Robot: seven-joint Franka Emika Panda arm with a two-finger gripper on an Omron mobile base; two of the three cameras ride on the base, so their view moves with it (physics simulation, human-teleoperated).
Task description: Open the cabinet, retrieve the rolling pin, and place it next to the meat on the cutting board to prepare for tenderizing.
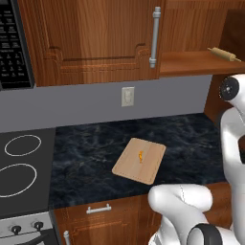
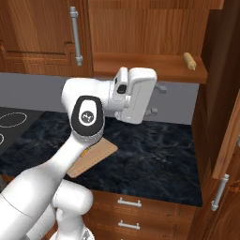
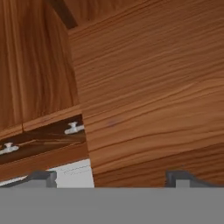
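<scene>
The tool (image 3: 109, 177) stands wide, holding nothing, before the cabinet (image 3: 148, 87). The pin (image 1: 223, 54) lies on the shelf (image 1: 191, 63), at 1 o'clock from the board (image 1: 139, 160) carrying the meat (image 1: 140, 156).

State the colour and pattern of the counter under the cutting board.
The counter is black with faint grey marbled veining, clearest in the left base view.
</scene>
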